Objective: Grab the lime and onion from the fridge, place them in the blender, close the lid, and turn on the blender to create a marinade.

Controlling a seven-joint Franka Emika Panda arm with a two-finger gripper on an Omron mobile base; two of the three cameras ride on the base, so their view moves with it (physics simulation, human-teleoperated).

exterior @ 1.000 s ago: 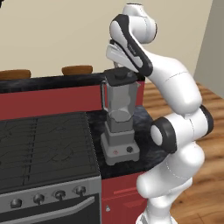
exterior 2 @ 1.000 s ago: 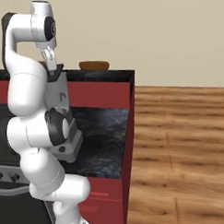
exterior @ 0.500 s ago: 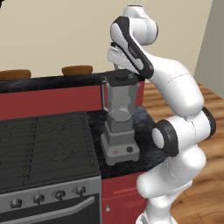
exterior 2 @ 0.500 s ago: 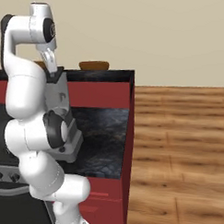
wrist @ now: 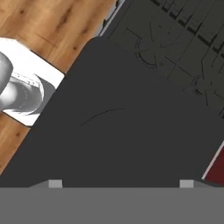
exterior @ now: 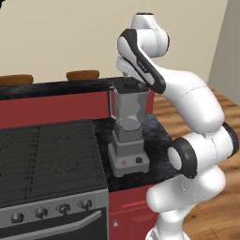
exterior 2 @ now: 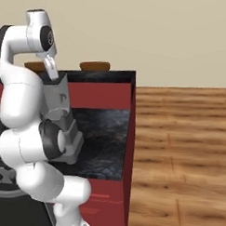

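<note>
Blender (exterior: 128,129) stands mid-frame in the left base view on the dark speckled counter (exterior: 157,136) right of the black stove (exterior: 47,159): tapered translucent grey jar, boxy base with small buttons. Nearly black squarish lid (exterior: 130,86) sits on the jar mouth, arm directly above it. Hand view: flat matte lid (wrist: 122,131) close up, stove grates upper right, wood floor upper left. Claw (exterior 2: 52,73) at the jar top in the right base view; clenched or released, cannot tell.

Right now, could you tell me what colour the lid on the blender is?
Dark grey, nearly black. The lid shows best in the hand view, sitting on the blender.
</note>
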